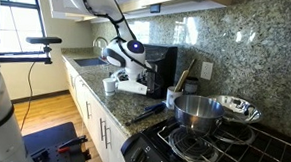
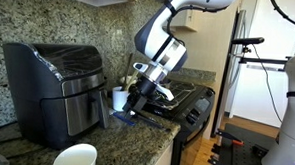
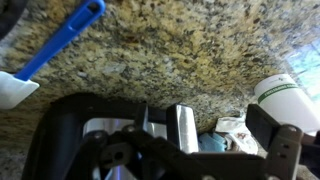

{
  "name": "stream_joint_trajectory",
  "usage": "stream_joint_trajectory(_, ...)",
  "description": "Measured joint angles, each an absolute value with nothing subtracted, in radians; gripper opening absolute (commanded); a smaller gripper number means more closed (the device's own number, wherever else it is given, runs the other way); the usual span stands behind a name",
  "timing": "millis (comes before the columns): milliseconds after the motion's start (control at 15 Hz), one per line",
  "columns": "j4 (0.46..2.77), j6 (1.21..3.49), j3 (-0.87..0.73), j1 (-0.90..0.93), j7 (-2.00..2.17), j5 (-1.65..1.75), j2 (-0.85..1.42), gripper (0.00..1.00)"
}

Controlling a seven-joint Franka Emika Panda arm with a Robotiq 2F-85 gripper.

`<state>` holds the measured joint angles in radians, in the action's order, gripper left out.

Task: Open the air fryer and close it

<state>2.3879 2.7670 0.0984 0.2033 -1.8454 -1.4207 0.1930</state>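
Exterior view: air fryer (image 2: 57,84) shut (contents hidden).

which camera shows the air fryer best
An exterior view: the air fryer stands close, body and silvery front panel unblocked. In an exterior view the air fryer is small, partly behind the arm. The wrist view misses it.

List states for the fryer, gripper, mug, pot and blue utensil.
air fryer: drawer shut, upright on the counter.
gripper: low over the counter, nothing seen in it; open.
white mug: upright, between fryer and gripper.
steel pot: upright on the stove.
blue utensil: lying flat on the counter.
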Motion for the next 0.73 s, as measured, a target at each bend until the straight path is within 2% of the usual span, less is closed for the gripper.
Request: stream_joint_trajectory(733, 2.495, 2.767, 0.079, 0.203, -1.771, -1.363, 0.111, 1.0)
